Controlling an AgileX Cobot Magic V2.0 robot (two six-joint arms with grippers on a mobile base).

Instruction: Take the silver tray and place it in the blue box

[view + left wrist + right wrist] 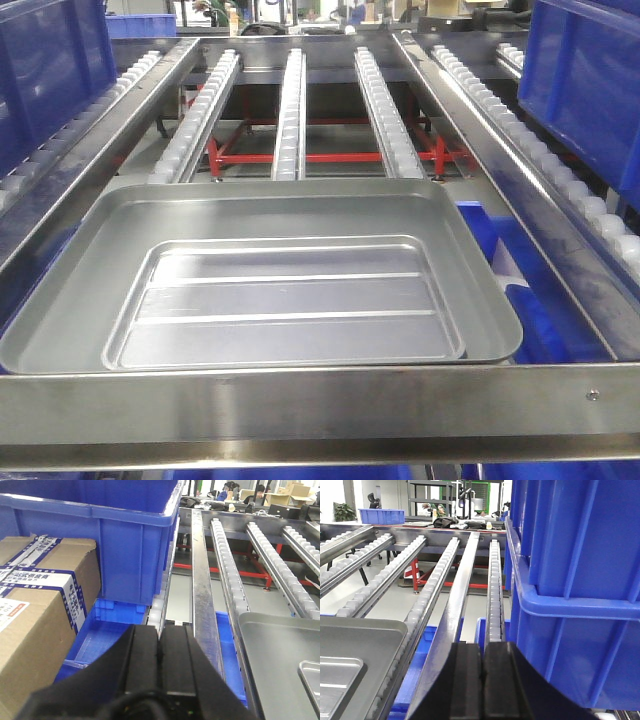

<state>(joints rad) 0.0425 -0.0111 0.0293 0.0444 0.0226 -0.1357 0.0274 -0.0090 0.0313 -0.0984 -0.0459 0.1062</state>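
A wide roller-conveyor rack (300, 110) fills the scene in front of me, its long metal tracks of small white rollers running away from me over a red frame (330, 157).

On my left a large blue box (125, 545) of ribbed plastic stands on the outer rollers. Its rim sits below my left wrist camera, but what it holds is out of sight. On my right a stack of blue crates (570, 580), one sitting on the rim of another, towers beside the rack. Only their outer walls show. Lower blue bins (100, 635) sit beneath the tracks, and I can make out little of their insides.

The silver tray (260, 290) lies flat on the near end of the middle tracks, between the two crate sides and apart from both. Its near edge sits just behind the steel rail (320, 410) that crosses the front of the rack. Its recessed centre shows two long ridges and a plain shiny floor.

A cardboard carton (40, 605), sealed with blue and white printed tape, stands just in front of the blue box.

My left gripper (159, 630) hangs low beside the tray's left edge, its black fingers pressed together with nothing between them. My right gripper (482, 647) hangs near the tray's right side, next to the stacked crates, its fingers likewise closed together on nothing.
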